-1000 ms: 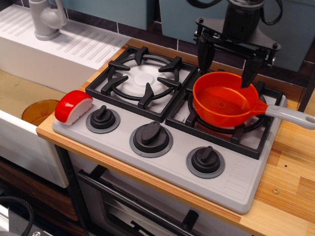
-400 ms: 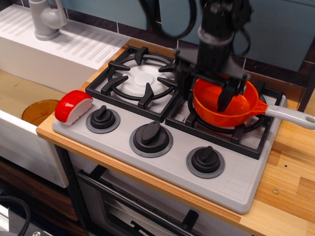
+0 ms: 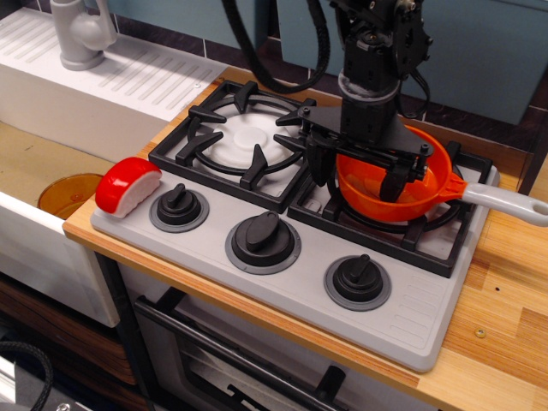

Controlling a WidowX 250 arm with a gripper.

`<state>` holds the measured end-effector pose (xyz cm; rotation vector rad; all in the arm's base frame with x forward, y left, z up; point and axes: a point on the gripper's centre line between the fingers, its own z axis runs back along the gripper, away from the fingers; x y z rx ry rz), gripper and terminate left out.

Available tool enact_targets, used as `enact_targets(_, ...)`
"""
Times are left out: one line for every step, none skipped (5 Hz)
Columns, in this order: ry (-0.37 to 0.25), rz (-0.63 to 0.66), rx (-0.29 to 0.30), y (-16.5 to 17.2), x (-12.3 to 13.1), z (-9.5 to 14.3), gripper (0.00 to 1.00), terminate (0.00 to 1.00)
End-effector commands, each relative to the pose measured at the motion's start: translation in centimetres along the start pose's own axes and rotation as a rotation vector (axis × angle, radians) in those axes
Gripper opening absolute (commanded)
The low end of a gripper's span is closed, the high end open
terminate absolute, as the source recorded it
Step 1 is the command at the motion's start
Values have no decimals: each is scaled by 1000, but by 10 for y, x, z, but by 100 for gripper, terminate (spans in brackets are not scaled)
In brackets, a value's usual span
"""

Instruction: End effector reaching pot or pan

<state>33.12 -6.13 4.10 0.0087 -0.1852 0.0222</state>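
Note:
The orange saucepan sits on the right burner, its light-grey handle pointing right. My black gripper hangs low over the pan's left side under the thick wrist. Its fingers are spread wide. The left finger is outside the pan's left wall. The right finger reaches down inside the bowl. The pan's left rim lies between them, partly hidden by the crossbar. The jaws are open and do not clamp the rim.
A grey toy stove with three black knobs lies on the wooden counter. The left burner grate is bare. A red-and-white block sits at the stove's left corner. An amber bowl lies in the sink, with a grey faucet behind.
The gripper has come down and forward-left from behind the pan to straddle its left rim. In the last step it dropped slightly lower. The pan has not moved.

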Motion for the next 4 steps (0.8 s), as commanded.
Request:
enact_targets(-36,-3,-9,-3,7,11,100,0)
enact_targets(-36,-3,-9,-3,7,11,100,0)
enact_targets(-36,-3,-9,-3,7,11,100,0)
enact_targets(-36,-3,-9,-3,7,11,100,100)
